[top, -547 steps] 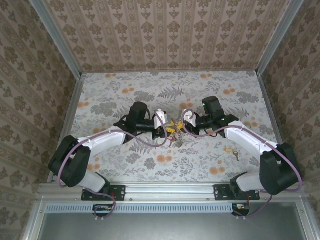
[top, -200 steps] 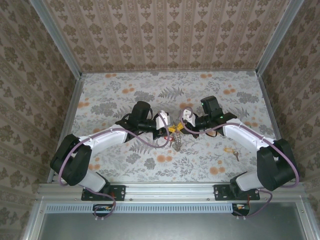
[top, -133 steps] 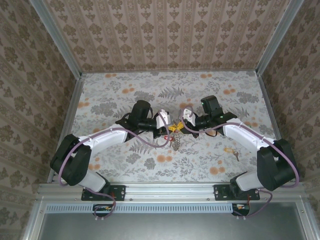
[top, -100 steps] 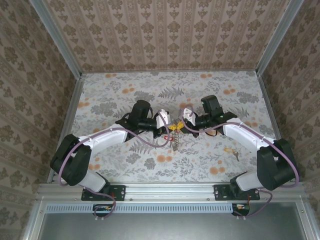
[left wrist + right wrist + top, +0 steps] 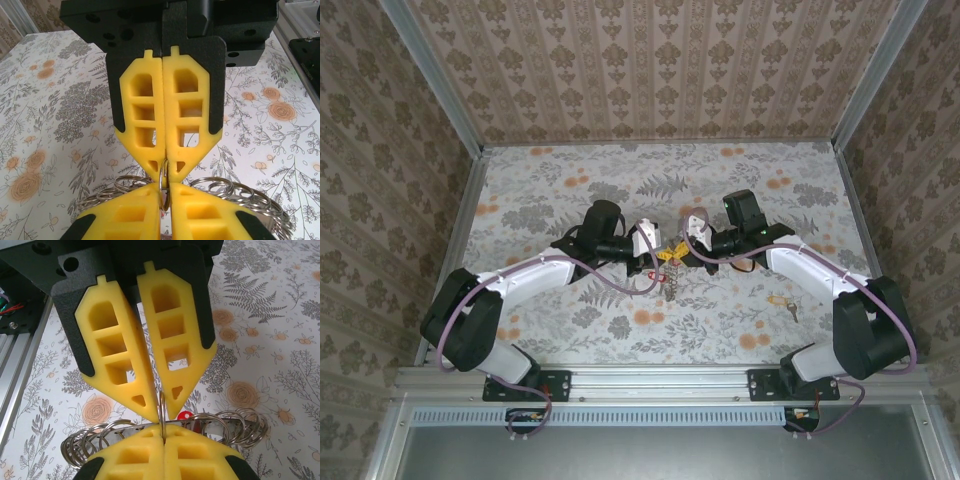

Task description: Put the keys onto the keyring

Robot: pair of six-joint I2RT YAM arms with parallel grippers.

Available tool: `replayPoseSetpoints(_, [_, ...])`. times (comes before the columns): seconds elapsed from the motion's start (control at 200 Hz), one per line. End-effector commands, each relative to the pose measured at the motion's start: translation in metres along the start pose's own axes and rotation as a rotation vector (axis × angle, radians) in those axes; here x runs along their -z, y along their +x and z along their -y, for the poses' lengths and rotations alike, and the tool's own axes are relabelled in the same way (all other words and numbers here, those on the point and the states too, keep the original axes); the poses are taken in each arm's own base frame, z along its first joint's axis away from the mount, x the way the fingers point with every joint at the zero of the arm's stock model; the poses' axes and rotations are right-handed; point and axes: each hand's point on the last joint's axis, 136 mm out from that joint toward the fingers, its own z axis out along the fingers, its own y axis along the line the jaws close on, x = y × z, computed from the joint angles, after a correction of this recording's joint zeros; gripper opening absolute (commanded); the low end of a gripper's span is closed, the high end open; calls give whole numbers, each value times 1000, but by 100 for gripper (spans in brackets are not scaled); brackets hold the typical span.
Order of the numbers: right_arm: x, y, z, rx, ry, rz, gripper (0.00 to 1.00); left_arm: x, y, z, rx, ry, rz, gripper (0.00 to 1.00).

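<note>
My left gripper (image 5: pixel 658 254) and right gripper (image 5: pixel 681 250) meet tip to tip above the middle of the table. One ring of the silvery keyring (image 5: pixel 164 184) stands edge-on, pinched by my right gripper's yellow fingers. In the left wrist view my left gripper (image 5: pixel 165 192) is nearly shut around it from below, and the right gripper's fingers (image 5: pixel 187 150) close on it from above. My right gripper (image 5: pixel 162 436) is shut on the ring (image 5: pixel 162 412). Chain links (image 5: pixel 95 440) fan out to both sides and the chain (image 5: pixel 672 283) hangs down. A red key head (image 5: pixel 184 415) shows behind.
A brassy key (image 5: pixel 780 299) lies on the flowered tabletop (image 5: pixel 720 330) to the right, near the right arm's forearm, with a small dark piece just beside it. Papered walls and metal rails (image 5: pixel 470 220) close in the table.
Since 2.7 s ago my left gripper has closed further, and the chain now hangs between both grippers. Over the last second they hardly move.
</note>
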Motion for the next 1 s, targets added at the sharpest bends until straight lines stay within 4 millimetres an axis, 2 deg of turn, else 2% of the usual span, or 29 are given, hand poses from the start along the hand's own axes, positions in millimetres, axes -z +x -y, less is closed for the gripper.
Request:
replayPoseSetpoints(0.0, [5, -20, -2, 12, -40, 65, 0, -2, -4, 3, -24, 21, 6, 9])
replayPoseSetpoints(0.26, [7, -23, -5, 12, -57, 87, 0, -2, -5, 2, -24, 16, 7, 15])
replayPoseSetpoints(0.49, [7, -23, -5, 10, -63, 90, 0, -1, -10, 0, -19, 13, 33, 10])
replayPoseSetpoints(0.715, [7, -21, -5, 4, -65, 79, 0, -1, -21, -2, -17, 16, 75, 13])
replayPoseSetpoints(0.845, [7, -22, -5, 7, -66, 82, 0, -3, -20, -3, -11, 15, 73, 13])
replayPoseSetpoints(0.935, [7, -22, -5, 6, -67, 82, 0, -4, -18, -3, -7, 18, 67, 9])
replayPoseSetpoints(0.995, [6, -21, -5, 5, -68, 80, 0, -4, -17, -3, -6, 19, 68, 12])
